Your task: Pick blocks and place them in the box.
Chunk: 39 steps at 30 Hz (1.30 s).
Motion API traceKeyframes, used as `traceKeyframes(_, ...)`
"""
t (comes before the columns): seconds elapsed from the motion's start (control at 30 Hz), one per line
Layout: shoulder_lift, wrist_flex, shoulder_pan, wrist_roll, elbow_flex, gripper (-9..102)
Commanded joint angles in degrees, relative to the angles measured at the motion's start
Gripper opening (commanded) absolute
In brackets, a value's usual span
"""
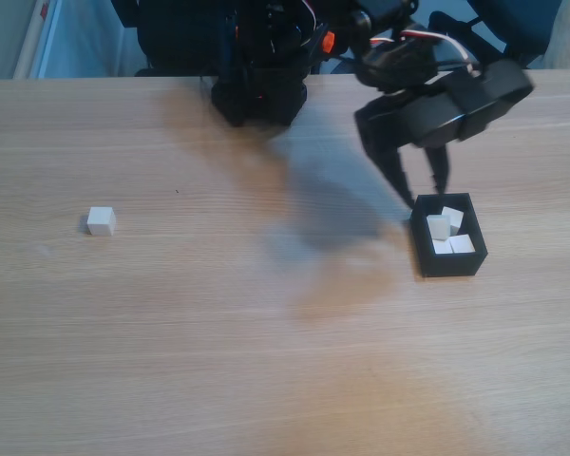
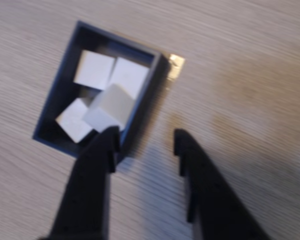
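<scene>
**Two black fingers parted and empty beside a nearly full box**

Two black gripper fingers (image 2: 90, 185) are seen closest to the wrist camera, spread apart with bare wood grain between them and nothing held. The gripper (image 2: 145, 142) is poised at the edge of the box (image 2: 52, 107), a small black tray with low walls. One fingertip overlaps the box's near wall in the wrist view; the other is over open table just beside it. Whether the fingertip touches the wall cannot be told.

Four white blocks are seen inside the box, directly ahead of the fingertips. One block (image 2: 110, 105) lies tilted on top of the others, nearest the gripper; two more (image 2: 94, 69) sit flat side by side against the far wall, and a fourth (image 2: 74, 125) rests at an angle in the near corner.

In the fixed view, the gripper (image 1: 420, 185) is shown hanging just above the box's (image 1: 448, 263) back rim, jaws open and pointing down. One last block (image 1: 101, 220) lies alone on the wooden table (image 1: 266, 361), well apart from the gripper, far across towards the left of that view.

A release into the box appears to be complete or just ending. The next move is judged to call for a lift clear of the box wall, a long swing across to the lone block, and a descent with the fingers straddling it before closing.
</scene>
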Motion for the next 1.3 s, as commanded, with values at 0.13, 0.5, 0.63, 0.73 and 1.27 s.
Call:
traceKeyframes(0.13, 8.9, 8.0, 13.8, -4.5, 4.8, 10)
traceKeyframes(0.5, 12.5, 19.9, 37.3, -17.8, 8.0, 11)
traceKeyframes(0.63, 12.0, 21.8, 46.3, -22.9, 7.6, 12)
traceKeyframes(0.73, 10.4, 22.2, 53.3, -26.8, 7.5, 12)
traceKeyframes(1.27, -8.6, 14.1, 79.0, -46.9, 0.0, 14)
